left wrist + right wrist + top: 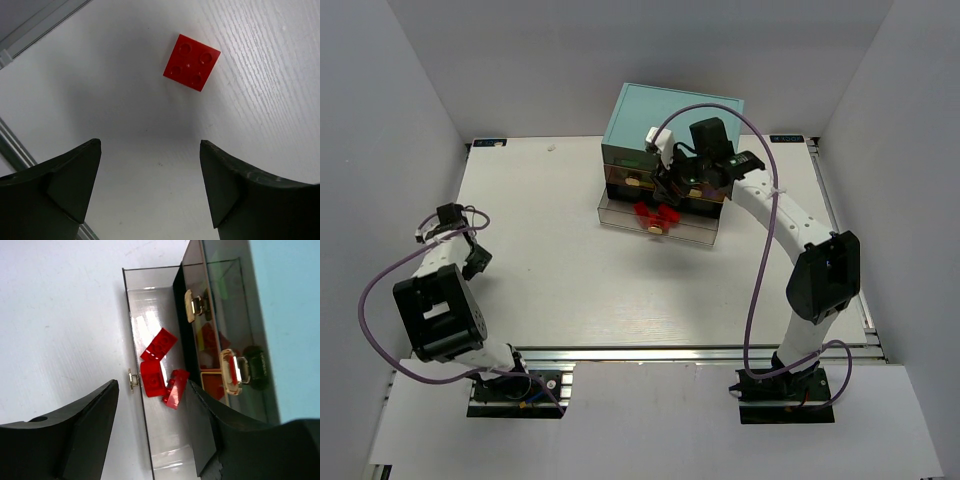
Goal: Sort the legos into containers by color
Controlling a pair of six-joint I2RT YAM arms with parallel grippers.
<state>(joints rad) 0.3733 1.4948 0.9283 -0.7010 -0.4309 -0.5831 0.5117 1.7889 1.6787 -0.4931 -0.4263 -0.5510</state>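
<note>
At the left, the left gripper was held open above the table, with a red brick laid just beyond its fingers. The right gripper was spread empty over the pulled-out drawer, where three red bricks were gathered.

The lone lego is showing plain red against the white, finely grained counter; the clustered legos are glowing red; the cabinet top is showing light teal.

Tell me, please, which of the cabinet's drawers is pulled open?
The bottom drawer: it juts out holding red bricks, while the drawers above it sit shut.
</note>
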